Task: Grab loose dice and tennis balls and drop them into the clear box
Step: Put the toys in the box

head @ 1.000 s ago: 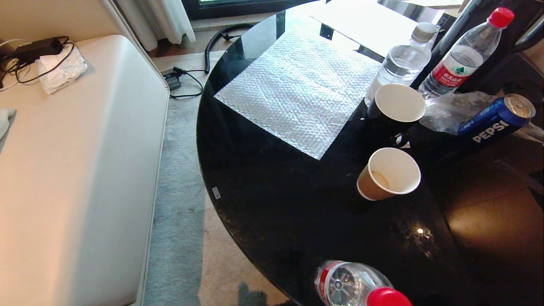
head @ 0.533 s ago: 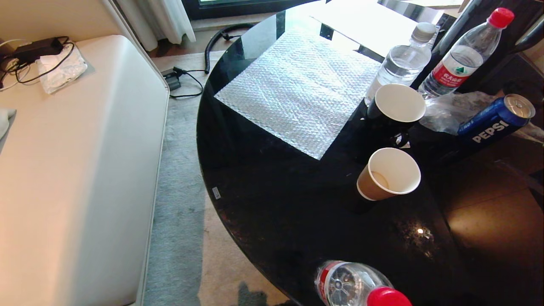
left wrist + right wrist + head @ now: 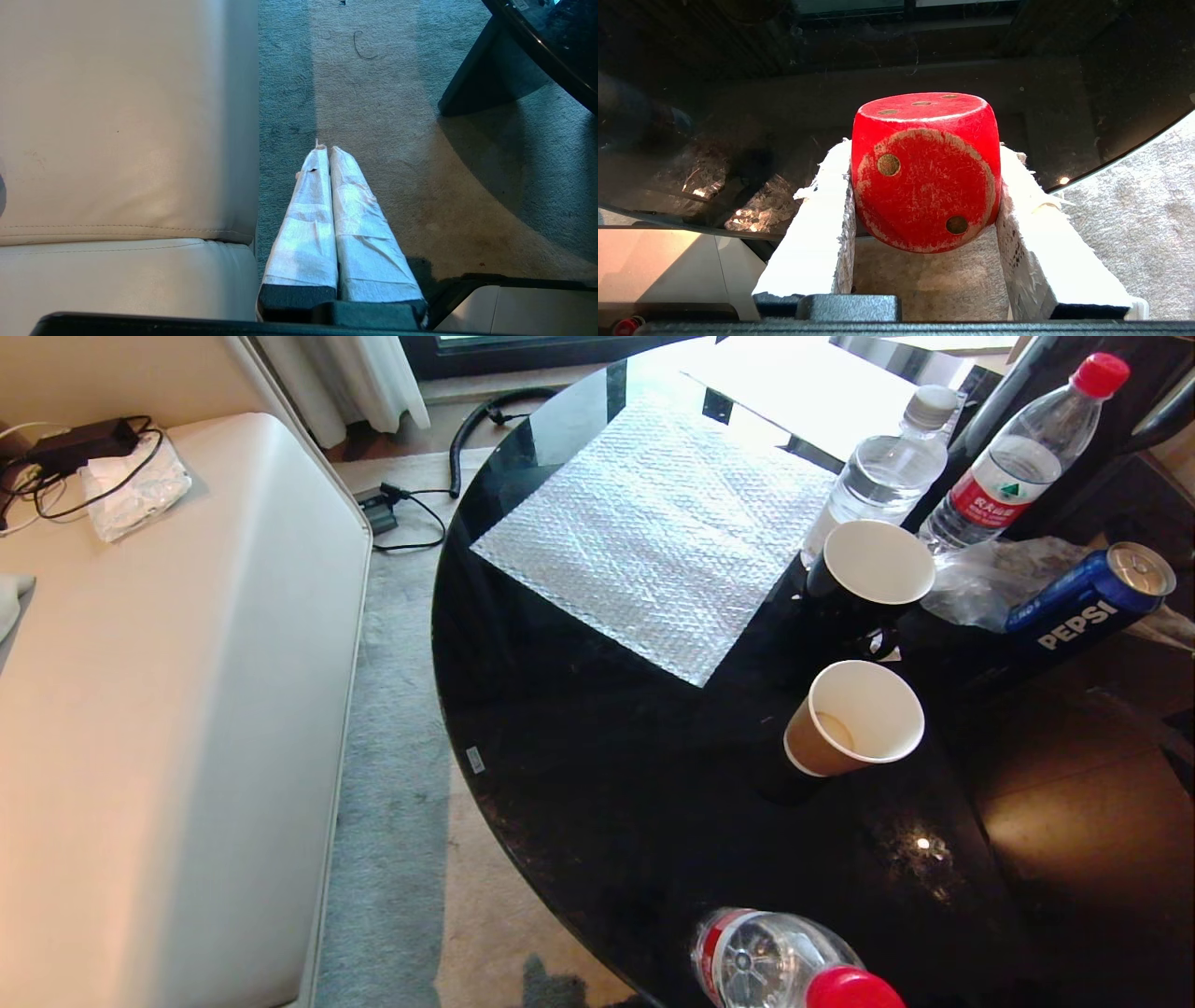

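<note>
- Right gripper: white-wrapped fingers clenched on chunky red round-cornered die, held above edge of glossy black table
- Left gripper: fingers pressed together, empty, over grey carpet beside cream sofa

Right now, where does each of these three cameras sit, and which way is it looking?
Head view: high on the robot, looking down at the black table, cups and bottles; no arm shows.
Left wrist view: behind the shut left gripper, facing carpet beside the white sofa.
Right wrist view: behind the right gripper, which clamps the red die by the table's edge.
Shared: all three show the black table; head and left wrist views also show the sofa.
</note>
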Controlling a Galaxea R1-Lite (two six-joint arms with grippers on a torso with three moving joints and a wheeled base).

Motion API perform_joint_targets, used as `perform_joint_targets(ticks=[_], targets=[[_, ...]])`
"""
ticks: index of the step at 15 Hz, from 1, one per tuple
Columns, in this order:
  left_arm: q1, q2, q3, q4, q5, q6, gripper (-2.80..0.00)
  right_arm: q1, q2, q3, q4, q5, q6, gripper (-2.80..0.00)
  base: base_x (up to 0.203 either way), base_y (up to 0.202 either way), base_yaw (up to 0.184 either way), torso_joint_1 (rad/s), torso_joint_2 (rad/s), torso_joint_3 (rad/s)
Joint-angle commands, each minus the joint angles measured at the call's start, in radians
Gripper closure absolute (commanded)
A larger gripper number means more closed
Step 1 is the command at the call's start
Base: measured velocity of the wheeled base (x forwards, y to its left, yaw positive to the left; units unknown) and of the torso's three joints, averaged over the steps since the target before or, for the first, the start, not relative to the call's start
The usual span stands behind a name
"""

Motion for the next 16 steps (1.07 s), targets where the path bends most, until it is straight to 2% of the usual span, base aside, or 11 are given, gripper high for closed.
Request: perform_joint_targets(ticks=[1, 16], targets=[[0.0, 0.0, 0.0, 0.0, 0.0, -0.001, 0.0, 0.0, 0.001, -0.001, 0.002, 0.001, -0.001, 0.0, 0.0, 0.0, 0.0, 0.0, 0.0, 0.0], [0.0, 0.0, 0.0, 0.0, 0.0, -0.001, 0.0, 0.0, 0.0, -0.001, 0.002, 0.001, -0.001, 0.0, 0.0, 0.0, 0.0, 0.0, 0.0, 0.0]])
